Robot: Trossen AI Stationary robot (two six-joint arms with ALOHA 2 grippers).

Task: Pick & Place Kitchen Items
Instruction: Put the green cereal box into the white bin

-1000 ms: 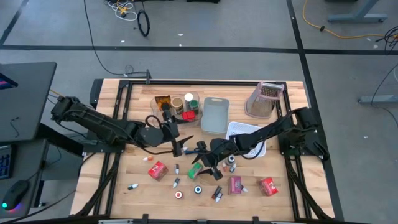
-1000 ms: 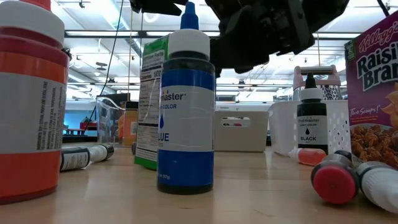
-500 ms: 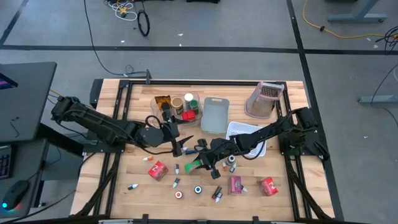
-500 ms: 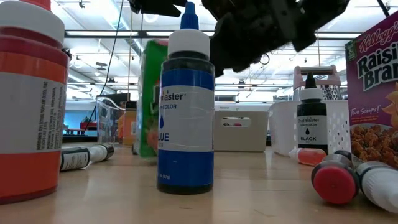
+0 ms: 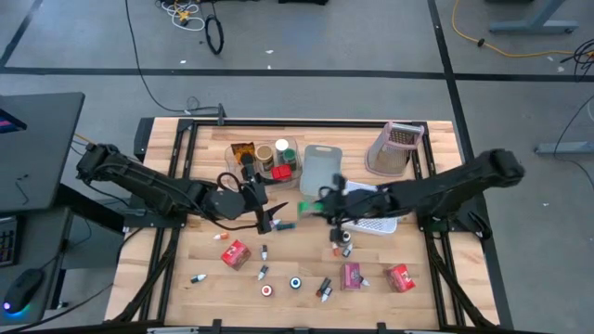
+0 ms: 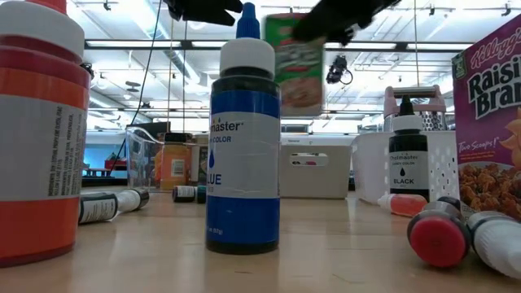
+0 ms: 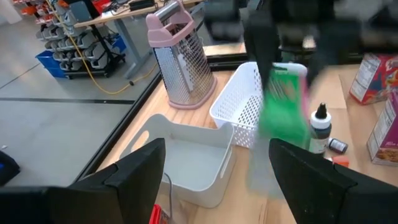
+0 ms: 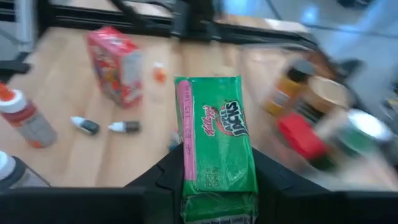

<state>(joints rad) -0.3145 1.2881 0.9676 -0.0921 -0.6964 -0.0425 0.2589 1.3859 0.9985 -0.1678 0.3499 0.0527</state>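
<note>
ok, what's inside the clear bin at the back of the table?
The clear plastic bin holds an orange-brown packet, a tan-lidded jar, a red item and a white-capped one. Anything underneath them is hidden.

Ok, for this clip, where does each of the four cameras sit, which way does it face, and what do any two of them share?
High: overhead, straight down on the table; both arms show.
Low: table-top height, level across past the blue bottle into the room; arms blurred above.
Left wrist: on the left arm, past its open fingers toward the grater and white basket.
Right wrist: on the right arm, over the right gripper shut on the green box.
Shared: all four see the green box.
</note>
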